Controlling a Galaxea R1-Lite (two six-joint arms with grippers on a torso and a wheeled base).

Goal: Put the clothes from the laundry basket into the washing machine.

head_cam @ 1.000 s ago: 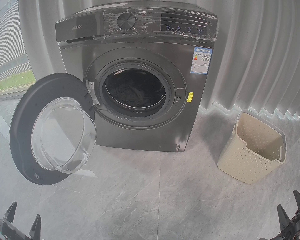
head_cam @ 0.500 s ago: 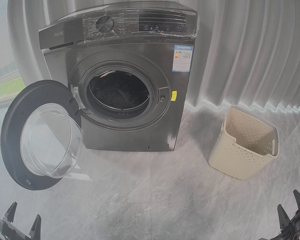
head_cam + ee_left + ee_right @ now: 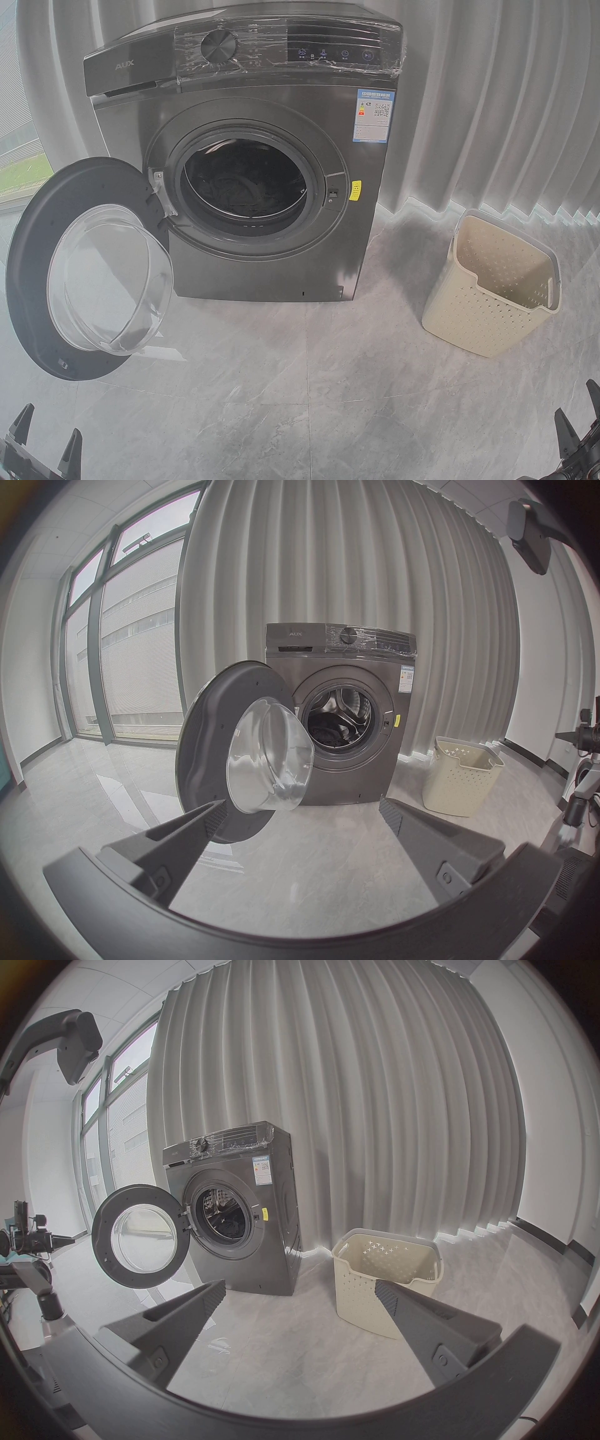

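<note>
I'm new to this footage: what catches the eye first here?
The grey washer stands before the curtain, its round door swung wide to the robot's left, dark clothes inside. A cream basket sits on the floor to its right and looks empty.

I saw bright, even daylight from the window [image 3: 134, 636] on the robot's left. The floor [image 3: 350, 400] carried soft glare, and a faint shadow lay between the washing machine [image 3: 262, 275] and the laundry basket [image 3: 465, 319]. The drum [image 3: 247, 181] stayed dark inside. The curtain [image 3: 500, 106] hem glowed. Both wrist views bent hard at the edges and had black corners.
</note>
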